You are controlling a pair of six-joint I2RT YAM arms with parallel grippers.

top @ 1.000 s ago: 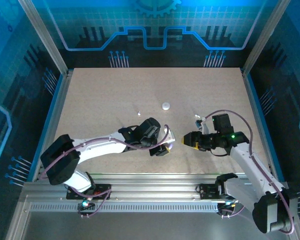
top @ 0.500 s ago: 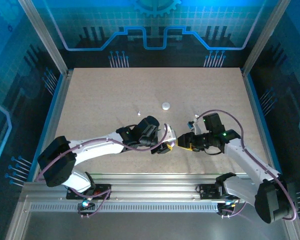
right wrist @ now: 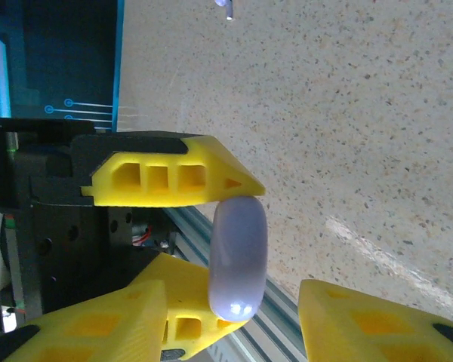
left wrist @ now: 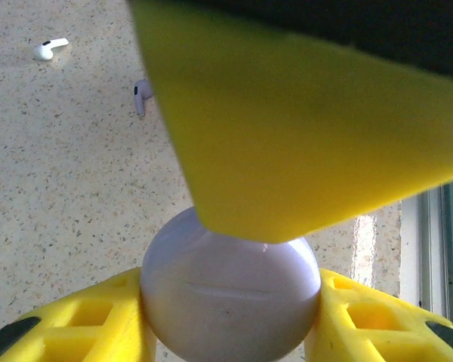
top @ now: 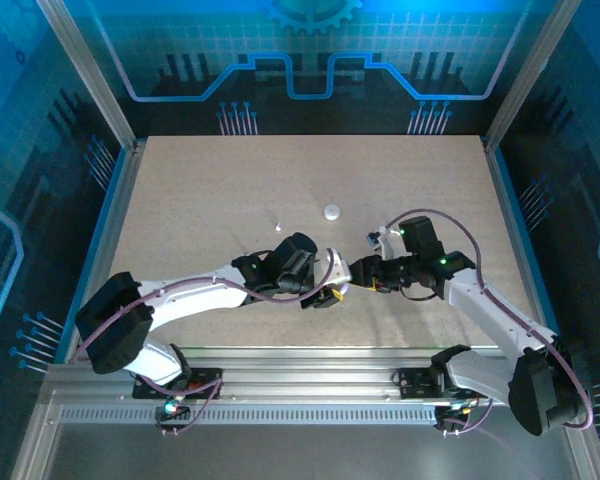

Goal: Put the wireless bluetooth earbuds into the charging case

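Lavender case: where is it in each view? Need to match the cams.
Top external: case at centre, where the two arms meet.
Left wrist: case bottom centre, face-on.
Right wrist: case lower centre, edge-on.
Shared landmark: left claw clamped on it.

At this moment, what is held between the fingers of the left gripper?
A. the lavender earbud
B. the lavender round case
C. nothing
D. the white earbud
B: in the left wrist view the left gripper clamps the lavender round case from both sides, while the white earbud and the lavender earbud lie loose on the table.
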